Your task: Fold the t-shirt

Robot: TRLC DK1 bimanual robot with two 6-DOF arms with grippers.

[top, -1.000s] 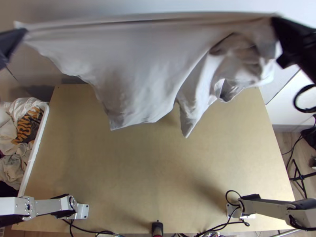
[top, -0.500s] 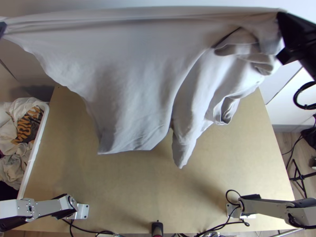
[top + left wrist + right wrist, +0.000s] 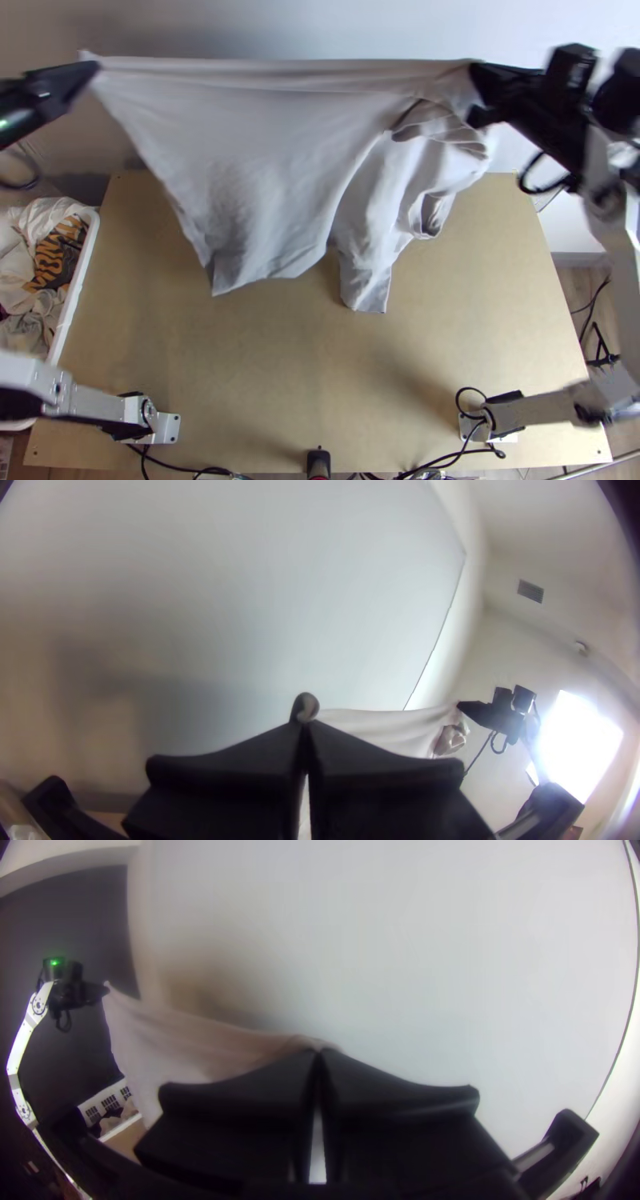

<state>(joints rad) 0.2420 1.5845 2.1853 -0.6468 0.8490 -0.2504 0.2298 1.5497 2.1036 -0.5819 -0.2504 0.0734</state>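
Pale t-shirt (image 3: 264, 152) hangs stretched crosswise, clamped in my left gripper (image 3: 91, 70) and right gripper (image 3: 478, 78); I can't tell which end is the neck.

The top view looks from high above the near edge of the tabletop (image 3: 280, 360), steeply down, and takes in nearly all of it. The left wrist view looks from close behind the left gripper (image 3: 94, 69), the right one from close behind the right gripper (image 3: 475, 74). Both face the pale wall (image 3: 280, 24) and share the t-shirt (image 3: 264, 160) stretched between.
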